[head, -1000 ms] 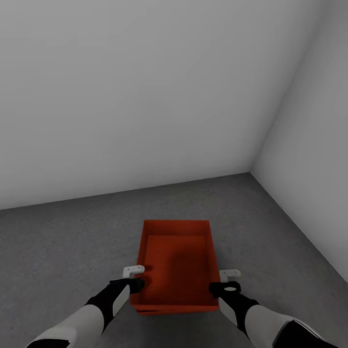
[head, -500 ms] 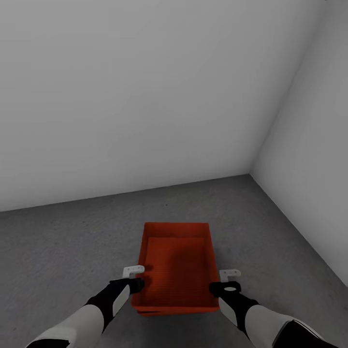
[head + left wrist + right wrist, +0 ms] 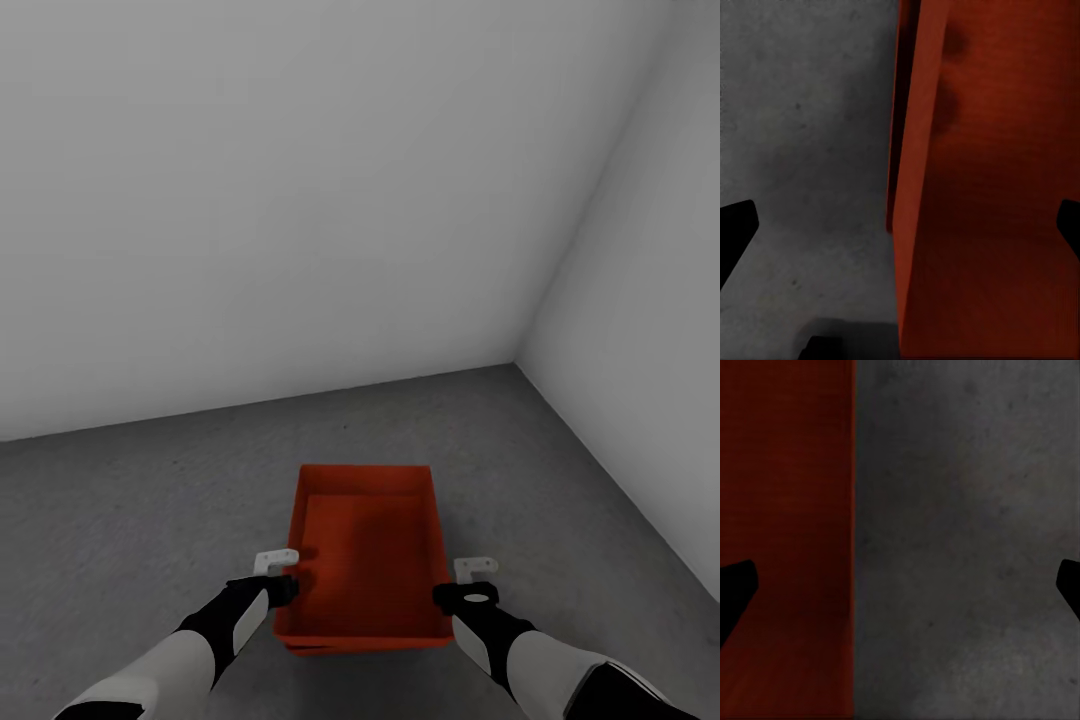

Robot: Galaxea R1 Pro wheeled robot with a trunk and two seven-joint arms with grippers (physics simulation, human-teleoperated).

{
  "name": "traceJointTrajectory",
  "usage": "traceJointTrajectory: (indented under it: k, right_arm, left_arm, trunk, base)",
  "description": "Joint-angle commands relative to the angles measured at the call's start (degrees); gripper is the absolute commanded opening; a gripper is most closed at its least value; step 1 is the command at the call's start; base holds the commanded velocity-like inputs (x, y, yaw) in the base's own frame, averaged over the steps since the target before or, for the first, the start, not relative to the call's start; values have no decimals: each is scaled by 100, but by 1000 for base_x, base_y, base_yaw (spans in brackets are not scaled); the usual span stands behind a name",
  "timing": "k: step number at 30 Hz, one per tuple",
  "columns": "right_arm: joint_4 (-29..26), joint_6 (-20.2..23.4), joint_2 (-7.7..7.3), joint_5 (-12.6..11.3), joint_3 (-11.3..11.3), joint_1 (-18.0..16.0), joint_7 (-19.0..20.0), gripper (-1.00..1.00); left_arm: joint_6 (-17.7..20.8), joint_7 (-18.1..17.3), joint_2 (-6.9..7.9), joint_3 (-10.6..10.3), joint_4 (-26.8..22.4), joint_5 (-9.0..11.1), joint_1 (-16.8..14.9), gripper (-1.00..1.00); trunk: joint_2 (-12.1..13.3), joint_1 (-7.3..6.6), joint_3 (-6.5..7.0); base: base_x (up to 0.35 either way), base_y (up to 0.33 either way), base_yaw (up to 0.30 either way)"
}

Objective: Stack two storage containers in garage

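the left end effector (image 3: 284,588) and the right end effector (image 3: 455,597) each have fingers spread apart, straddling the near side walls of the upper storage container (image 3: 365,550) without clamping. this orange-red bin sits nested on a second storage container (image 3: 300,646), whose edge peeks out beneath, on the dark grey floor (image 3: 140,500) near the garage's white corner walls (image 3: 300,200).

left claw (image 3: 283,590): spread wide, arm reaching forward | right claw (image 3: 455,597): spread wide, arm reaching forward
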Motion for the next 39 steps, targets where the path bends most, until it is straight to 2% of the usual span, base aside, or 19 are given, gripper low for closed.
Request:
traceJointTrajectory:
  k: [1,39]
  right_arm:
    - [-2,2,0,-51,48,-2,-25,100]
    - [1,30,-2,-51,40,-2,-23,100]
  left_arm:
    - [30,29,0,-5,-13,59,0,100]
    - [30,29,0,-13,-13,59,0,100]
  trunk:
    - [40,-23,15]
    - [1564,-858,697]
  base:
    - [0,0,0]
    - [0,0,0]
